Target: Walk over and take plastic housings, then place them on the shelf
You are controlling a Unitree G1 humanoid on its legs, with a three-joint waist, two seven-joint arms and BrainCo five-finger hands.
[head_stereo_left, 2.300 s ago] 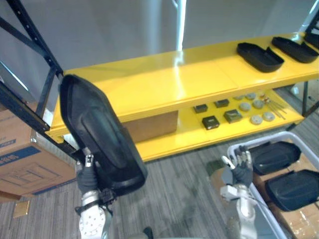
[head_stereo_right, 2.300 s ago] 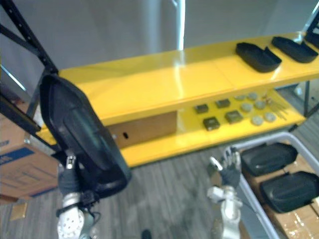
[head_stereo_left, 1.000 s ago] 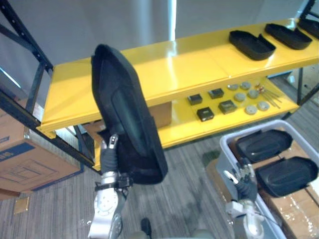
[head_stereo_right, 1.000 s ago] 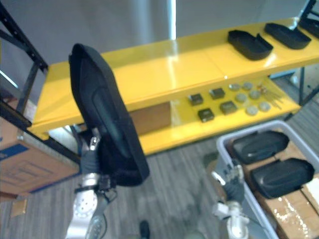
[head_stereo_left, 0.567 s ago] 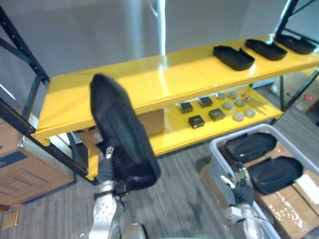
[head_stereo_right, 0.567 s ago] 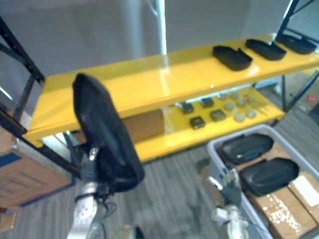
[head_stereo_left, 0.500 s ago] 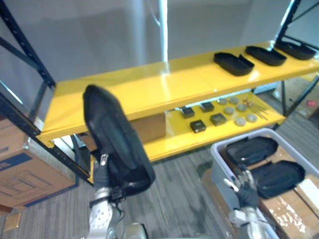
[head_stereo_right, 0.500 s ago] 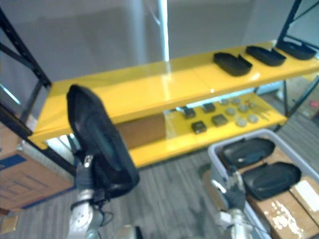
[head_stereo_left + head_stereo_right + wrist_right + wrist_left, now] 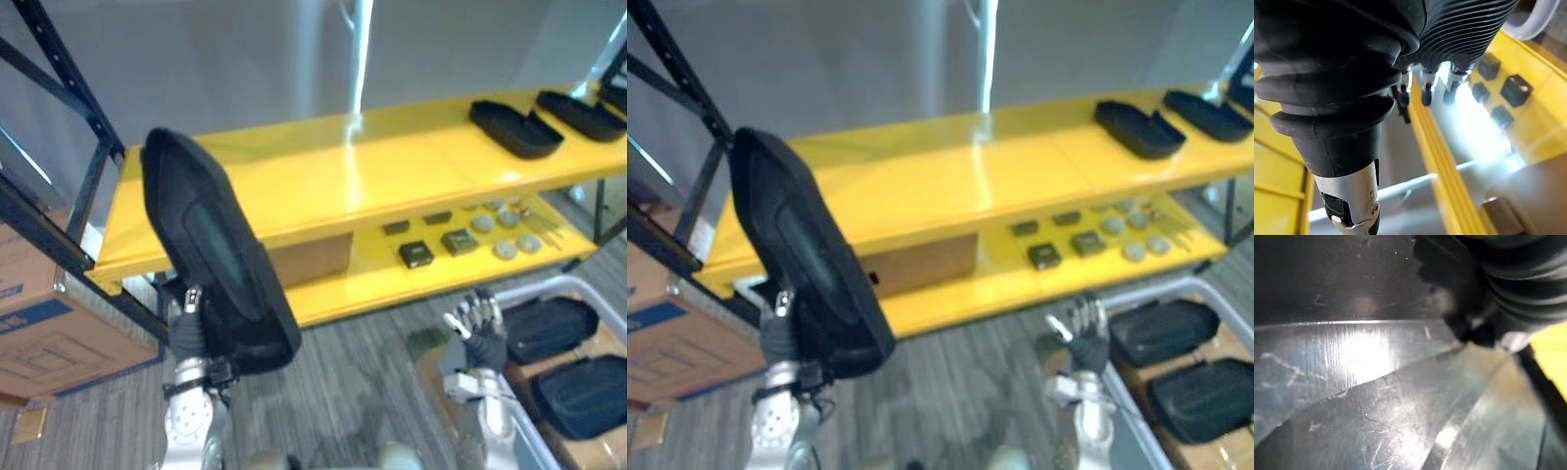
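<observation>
In the left eye view, the left robot hand [image 9: 186,328] holds one plastic housing [image 9: 216,259] upright in the air, in front of the left end of the shelf [image 9: 392,171] and not yet on it. The thumb lies on the front face of the housing, the other fingers are behind it, so I judge that the hand is closed around its lower end. The housing is long, black and smooth, with rounded ends and a shallow sunken panel in the middle. Three placed housings [image 9: 514,127] already lie at the right end of the upper board. The step in hand is, I think, the placing. The next move calls for raising the part over the front edge of the upper board, tilting it flat and setting it on the free yellow middle. The right robot hand [image 9: 477,328] hangs low on the right with fingers spread wide and holds nothing.

In the right eye view, a grey bin [image 9: 1156,284] on the floor before the right end of the shelf holds more spare housings [image 9: 1161,328].

In the left wrist view, the scratched, glossy black surface of the held part is very close, just beside the dark ribbed cover.

In the right wrist view, the straight fingers [image 9: 1425,95] point toward the yellow lower board, where small dark blocks [image 9: 1518,90] lie.
</observation>
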